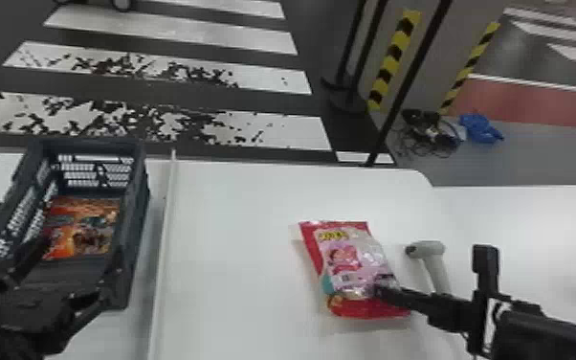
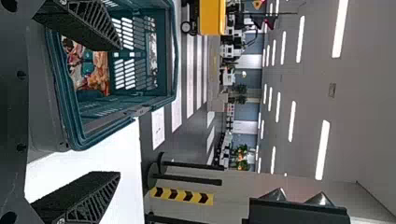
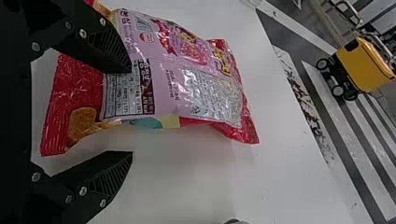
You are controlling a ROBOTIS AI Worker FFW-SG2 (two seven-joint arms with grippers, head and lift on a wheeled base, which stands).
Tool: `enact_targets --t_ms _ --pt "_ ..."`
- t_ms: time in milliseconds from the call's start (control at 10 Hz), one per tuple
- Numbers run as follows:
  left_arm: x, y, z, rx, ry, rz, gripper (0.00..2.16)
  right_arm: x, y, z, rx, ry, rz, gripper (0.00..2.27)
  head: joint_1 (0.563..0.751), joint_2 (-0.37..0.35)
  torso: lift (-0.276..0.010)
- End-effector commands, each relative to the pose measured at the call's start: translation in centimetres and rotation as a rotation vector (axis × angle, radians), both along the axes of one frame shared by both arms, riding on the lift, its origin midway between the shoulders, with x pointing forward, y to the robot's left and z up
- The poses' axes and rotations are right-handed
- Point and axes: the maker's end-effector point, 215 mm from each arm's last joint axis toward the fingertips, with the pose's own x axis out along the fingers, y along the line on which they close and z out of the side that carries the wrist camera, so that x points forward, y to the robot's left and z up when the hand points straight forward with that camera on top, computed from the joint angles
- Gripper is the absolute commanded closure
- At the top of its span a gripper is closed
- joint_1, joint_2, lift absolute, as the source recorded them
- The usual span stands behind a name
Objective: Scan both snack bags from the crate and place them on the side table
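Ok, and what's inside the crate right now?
An orange snack bag lies inside the crate. Whatever is beneath that bag is covered, so I can't tell.

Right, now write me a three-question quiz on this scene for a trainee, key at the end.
1. What lies inside the dark slotted plastic crate?
a) a green glass bottle
b) a glossy orange-red snack bag
c) a white cardboard box

2. True or false: the right gripper has its two flat black fingers apart.

3. Fill in: on the smooth white table, the light grey pistol-shaped scanner lies to the robot's ____ of the pink-and-red plastic snack bag.

Key: 1 b; 2 true; 3 right.
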Motion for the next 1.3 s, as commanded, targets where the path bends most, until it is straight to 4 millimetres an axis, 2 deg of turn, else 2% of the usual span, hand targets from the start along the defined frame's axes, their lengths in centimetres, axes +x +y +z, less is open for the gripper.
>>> enact_targets --t_ms 0,200,400,700,800,1000,1100,1200 --pt "0.0 0.0 0.0 0.000 0.000 -0.001 0.03 0.1 -0.2 -0.2 -0.012 -0.003 0.006 2.23 0.695 -0.240 -0.098" --pt "-0.1 0.1 -0.1 0.001 0.003 0.002 0.03 0.1 -0.2 0.9 0.026 -0.046 0.013 2.24 0.695 -0.240 -0.098" --pt "-0.2 0.1 -0.2 0.001 0.004 0.002 0.03 -0.5 0.1 2.7 0.154 -0.071 -0.017 2.24 0.695 -0.239 -0.098" --pt "-0.2 0.1 -0.1 0.000 0.003 0.000 0.03 -0.8 -1.6 7.9 0.386 -0.125 -0.134 2.24 0.695 -0.241 -0.098" --pt "-0.2 0.1 -0.2 0.002 0.004 0.002 0.03 -0.4 -2.9 10.2 0.430 -0.178 -0.178 2.24 0.695 -0.249 -0.098" --pt "-0.2 0.1 -0.2 0.000 0.004 0.002 0.03 1.1 -8.6 14.1 0.387 -0.296 -0.299 2.24 0.695 -0.287 -0.098" --pt "-0.1 0.1 -0.1 0.000 0.003 0.002 0.03 1.3 -11.0 14.4 0.354 -0.312 -0.363 2.24 0.695 -0.318 -0.098" --pt "-0.1 -0.1 -0.1 -0.001 0.002 -0.003 0.03 1.5 -13.7 13.7 0.269 -0.322 -0.430 2.24 0.695 -0.350 -0.098"
